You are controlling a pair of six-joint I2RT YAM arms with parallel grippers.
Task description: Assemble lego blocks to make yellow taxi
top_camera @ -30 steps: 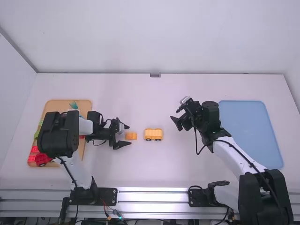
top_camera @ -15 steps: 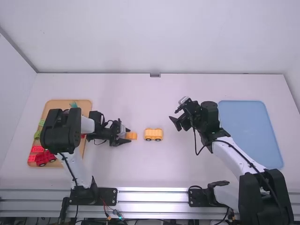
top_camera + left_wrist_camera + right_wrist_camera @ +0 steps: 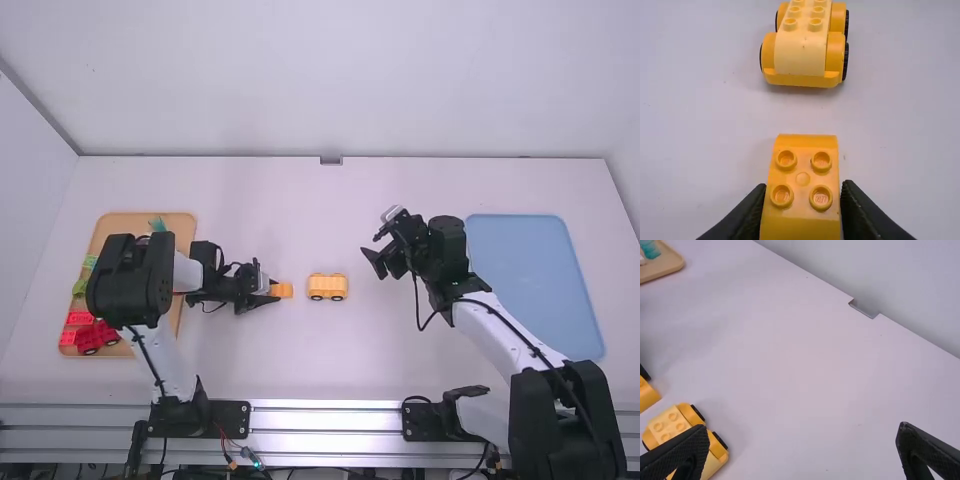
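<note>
The left gripper (image 3: 273, 290) is low over the table left of centre, shut on an orange-yellow block (image 3: 285, 290). In the left wrist view the left gripper (image 3: 802, 192) has a fingertip against each side of the studded block (image 3: 802, 179). Just right of it in the high view stands the yellow wheeled base (image 3: 327, 287), apart from the block. The right gripper (image 3: 371, 252) hangs open, right of and beyond the base. In the right wrist view the right gripper (image 3: 804, 432) holds nothing, and the wheeled base (image 3: 677, 427) shows partly behind one finger.
A wooden tray (image 3: 150, 222) at the left holds red and green pieces and a teal one, partly under the left arm. A light blue tray (image 3: 535, 275) lies at the right, beside the right arm. The table (image 3: 300, 215) ends at a wall at the back.
The left gripper has closed its fingers around the orange-yellow block. The right gripper has shifted very slightly to the left. The wheeled base has stayed where it was.
</note>
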